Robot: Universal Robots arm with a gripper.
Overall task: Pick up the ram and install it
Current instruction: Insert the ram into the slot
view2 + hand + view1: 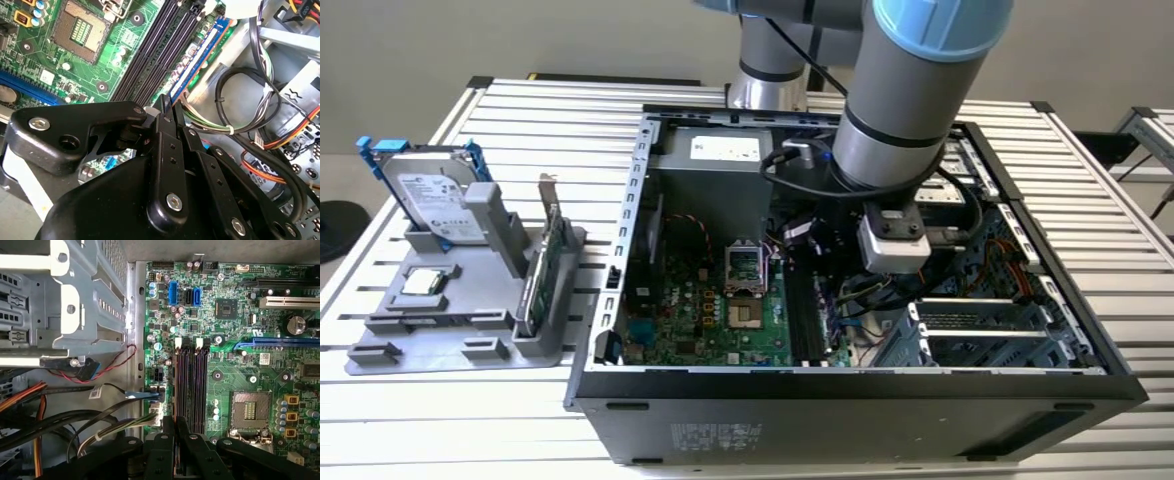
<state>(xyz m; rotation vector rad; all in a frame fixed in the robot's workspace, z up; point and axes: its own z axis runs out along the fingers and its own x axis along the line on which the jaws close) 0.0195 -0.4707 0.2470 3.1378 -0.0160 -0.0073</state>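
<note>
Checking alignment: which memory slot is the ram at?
The outermost one, farthest from the processor socket, beside the cables; the blue ram stands along it, the other slots are bare.

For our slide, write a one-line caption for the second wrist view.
Gripper jaws shut on the ram, standing edge-on beside the black memory slots.

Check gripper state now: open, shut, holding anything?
Gripper: shut on the ram, which stands edge-on at the black motherboard slots.
</note>
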